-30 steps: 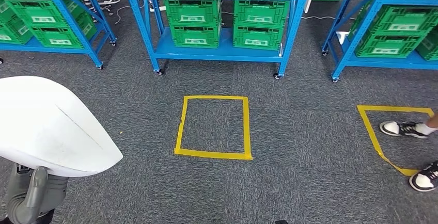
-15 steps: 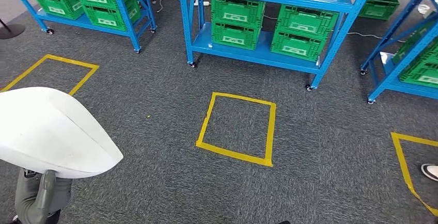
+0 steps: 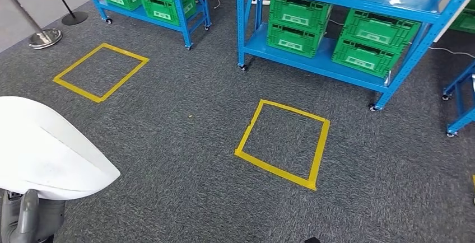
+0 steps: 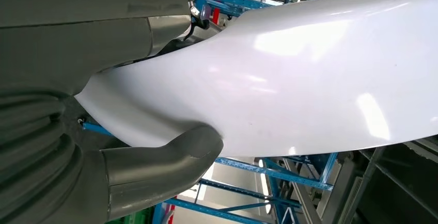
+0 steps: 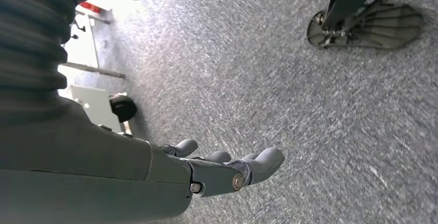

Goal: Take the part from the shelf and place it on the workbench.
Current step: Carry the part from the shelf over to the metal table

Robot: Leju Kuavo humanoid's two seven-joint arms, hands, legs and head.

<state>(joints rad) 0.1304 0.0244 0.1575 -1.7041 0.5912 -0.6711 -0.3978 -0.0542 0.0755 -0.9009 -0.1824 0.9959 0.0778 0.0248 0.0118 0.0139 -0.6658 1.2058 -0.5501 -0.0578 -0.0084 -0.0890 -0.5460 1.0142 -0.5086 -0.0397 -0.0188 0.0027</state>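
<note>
The whole floor scene has swung rightward: the robot is turning, carrying the white part (image 3: 47, 148). The left hand (image 4: 103, 131) grips it, thumb and fingers (image 4: 160, 159) clamped; the right hand (image 5: 222, 170) hangs empty, fingers loosely spread. No workbench is in sight yet.

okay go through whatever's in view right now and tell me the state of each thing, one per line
White part: off the shelf, gripped by the left hand.
Left hand: thumb and fingers pressed on the part's edge.
Right hand: empty, fingers apart, hanging over the carpet.
Green crates: stacked on the blue shelf's lower level.
Yellow tape square: on the carpet, nothing inside it.
</note>
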